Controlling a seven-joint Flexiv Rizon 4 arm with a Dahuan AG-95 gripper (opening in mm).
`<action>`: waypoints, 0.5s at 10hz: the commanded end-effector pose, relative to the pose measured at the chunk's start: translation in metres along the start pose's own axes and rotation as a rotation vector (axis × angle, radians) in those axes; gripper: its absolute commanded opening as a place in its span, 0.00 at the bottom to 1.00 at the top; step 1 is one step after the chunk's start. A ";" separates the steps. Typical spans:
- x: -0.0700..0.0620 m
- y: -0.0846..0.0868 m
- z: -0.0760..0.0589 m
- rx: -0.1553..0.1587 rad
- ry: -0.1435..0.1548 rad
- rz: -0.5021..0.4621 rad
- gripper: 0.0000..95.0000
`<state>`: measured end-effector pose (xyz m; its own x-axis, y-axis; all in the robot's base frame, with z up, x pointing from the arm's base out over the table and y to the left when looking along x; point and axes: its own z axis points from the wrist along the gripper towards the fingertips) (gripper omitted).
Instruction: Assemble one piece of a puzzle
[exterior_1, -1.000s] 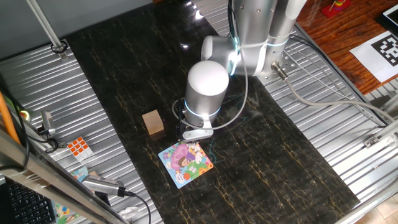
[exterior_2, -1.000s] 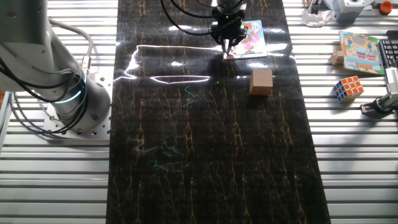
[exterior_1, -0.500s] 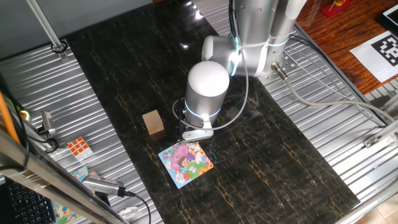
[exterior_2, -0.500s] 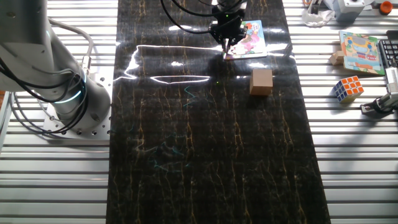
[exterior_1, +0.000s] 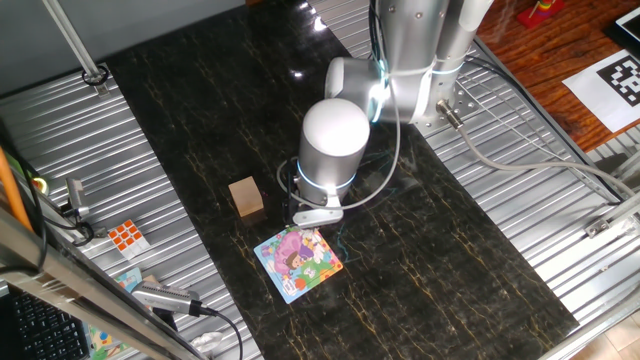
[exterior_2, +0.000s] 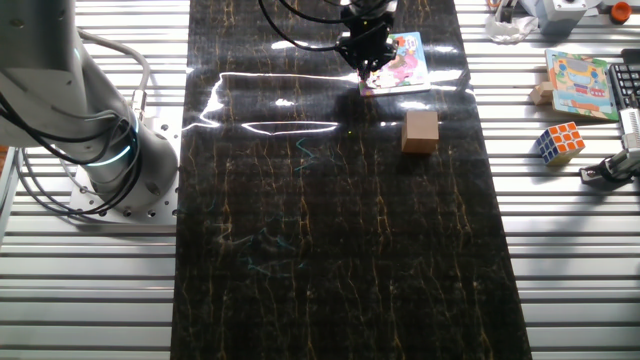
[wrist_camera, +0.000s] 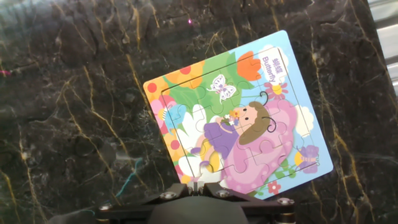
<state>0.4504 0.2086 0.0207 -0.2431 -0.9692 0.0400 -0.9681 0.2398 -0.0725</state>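
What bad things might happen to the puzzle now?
The gripper sits right at the puzzle's lower edge, so lifting away crookedly might drag the whole board across the shiny table. The puzzle also lies tilted, so a pushed-in piece might sit a bit raised. The fingers are closed.

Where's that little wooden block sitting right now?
The wooden block sits on the dark tabletop, apart from the puzzle, between it and the Rubik's cube.
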 end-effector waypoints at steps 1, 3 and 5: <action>0.000 0.001 -0.001 0.002 0.002 -0.010 0.00; 0.000 0.001 -0.001 0.004 0.007 -0.011 0.20; 0.000 0.001 -0.001 0.009 0.008 -0.025 0.40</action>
<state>0.4499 0.2088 0.0213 -0.2178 -0.9747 0.0502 -0.9738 0.2135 -0.0788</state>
